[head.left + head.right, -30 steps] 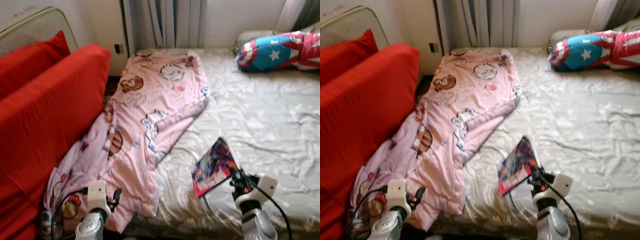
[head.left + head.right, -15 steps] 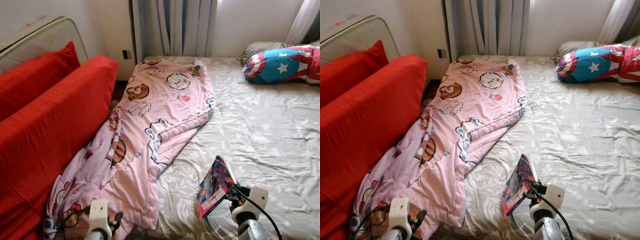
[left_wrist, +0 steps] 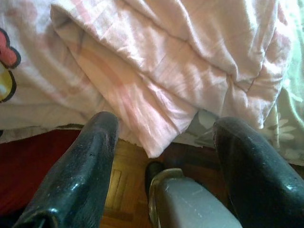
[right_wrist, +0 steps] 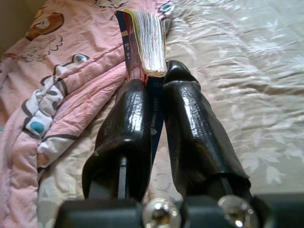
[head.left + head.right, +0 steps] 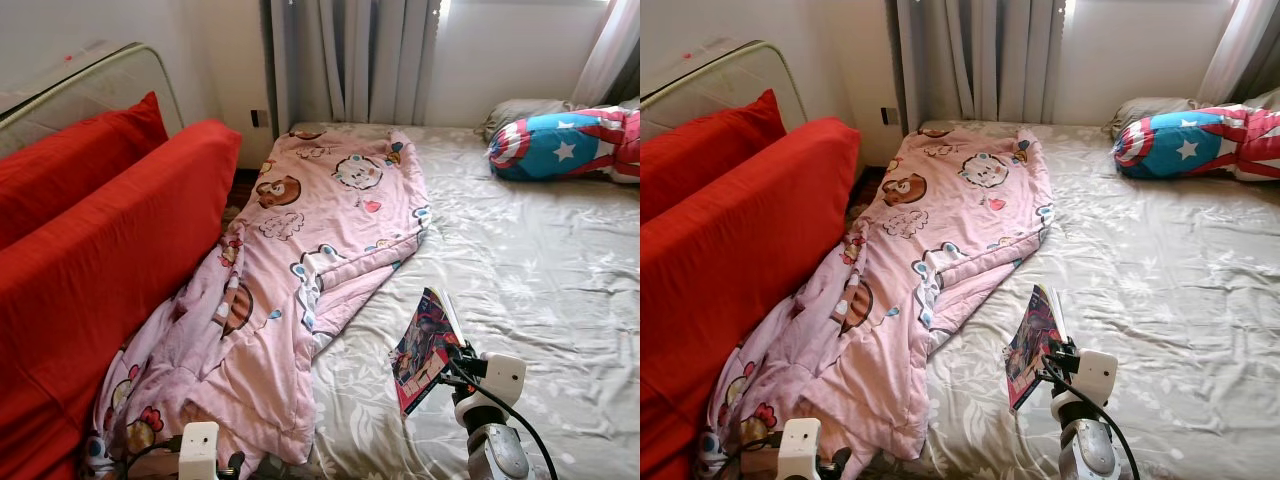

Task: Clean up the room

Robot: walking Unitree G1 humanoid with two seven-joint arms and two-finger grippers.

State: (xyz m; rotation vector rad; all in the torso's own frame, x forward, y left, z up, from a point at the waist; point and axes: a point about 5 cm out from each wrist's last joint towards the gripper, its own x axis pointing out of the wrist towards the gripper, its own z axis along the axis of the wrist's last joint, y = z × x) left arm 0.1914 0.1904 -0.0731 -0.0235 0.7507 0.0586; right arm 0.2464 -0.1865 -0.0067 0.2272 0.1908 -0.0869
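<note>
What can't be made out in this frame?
- Book title: cover print too small in the eye views; in the right wrist view only some lettering shows between the fingers.
- Left gripper: cut off by the left eye view's bottom edge.
- Star pillow: its far end is cropped by the frame edge.

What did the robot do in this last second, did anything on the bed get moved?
The right tool kept its grip on the colourful book and tipped it from lying slanted to standing nearly on edge above the bed sheet. The camera also shifted. The left tool stayed open and low by the pink blanket, which did not visibly move, nor did the star pillow.
</note>
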